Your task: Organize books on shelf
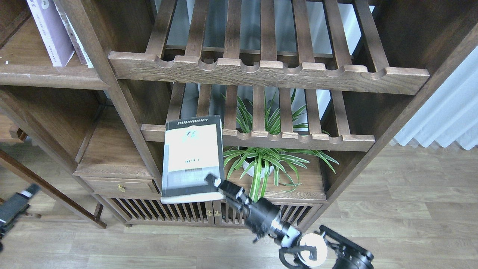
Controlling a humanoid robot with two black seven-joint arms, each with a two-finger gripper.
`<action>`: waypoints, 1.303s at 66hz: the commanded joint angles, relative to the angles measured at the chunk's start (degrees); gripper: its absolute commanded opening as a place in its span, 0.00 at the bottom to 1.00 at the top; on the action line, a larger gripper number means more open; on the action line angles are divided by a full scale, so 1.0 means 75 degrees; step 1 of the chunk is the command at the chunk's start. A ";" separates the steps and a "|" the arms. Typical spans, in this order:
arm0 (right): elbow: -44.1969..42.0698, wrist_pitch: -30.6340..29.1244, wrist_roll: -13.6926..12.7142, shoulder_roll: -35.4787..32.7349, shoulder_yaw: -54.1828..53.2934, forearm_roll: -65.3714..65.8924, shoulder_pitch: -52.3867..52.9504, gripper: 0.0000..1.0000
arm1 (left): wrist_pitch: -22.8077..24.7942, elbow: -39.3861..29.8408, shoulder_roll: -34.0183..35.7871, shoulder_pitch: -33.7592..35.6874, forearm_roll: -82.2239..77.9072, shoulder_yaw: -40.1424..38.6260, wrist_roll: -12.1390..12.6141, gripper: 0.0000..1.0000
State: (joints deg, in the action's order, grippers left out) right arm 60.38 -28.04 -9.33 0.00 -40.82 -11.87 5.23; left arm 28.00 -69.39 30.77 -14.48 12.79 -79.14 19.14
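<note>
My right gripper [216,185] is shut on the lower right corner of the black-grey book with the yellow-green panel [192,157]. It holds the book cover-up in the air in front of the low cabinet, clear of the slatted rack. The pale lavender-white book [50,31] stands upright on the solid dark-brown shelf [48,76] at the upper left, with another book's spine [76,41] beside it. The end of my left arm [16,204] shows small and dark at the lower left edge; its fingers cannot be told apart. The red book's cover is not in view.
Two slatted racks with scalloped front rails [261,71] [283,139] fill the middle. A potted green plant [261,160] stands under the lower rack. A drawer with a brass knob [120,186] and slatted cabinet doors [194,215] are below. A white curtain [448,116] hangs at right.
</note>
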 commanded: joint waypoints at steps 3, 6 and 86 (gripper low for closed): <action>0.0222 0.0005 -0.0256 0.0000 0.0005 0.0094 -0.0357 0.05 | 0.0000 -0.0053 0.0069 0.0068 0.0779 0.0989 -0.0021 0.99; 0.0269 0.0005 -0.0327 0.0000 0.0005 0.0106 -0.0439 0.05 | 0.0000 -0.0065 0.0069 0.0138 0.0966 0.1293 -0.0021 0.99; 0.0410 0.0005 -0.0655 0.0000 0.0532 0.0188 -0.0826 0.05 | 0.0000 -0.0487 -0.1431 0.1322 0.1658 0.3978 -0.0689 0.84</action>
State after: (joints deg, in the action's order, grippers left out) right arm 63.51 -27.99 -14.13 0.00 -36.81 -10.46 -0.63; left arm 28.01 -73.04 21.94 -4.54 25.24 -49.42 14.23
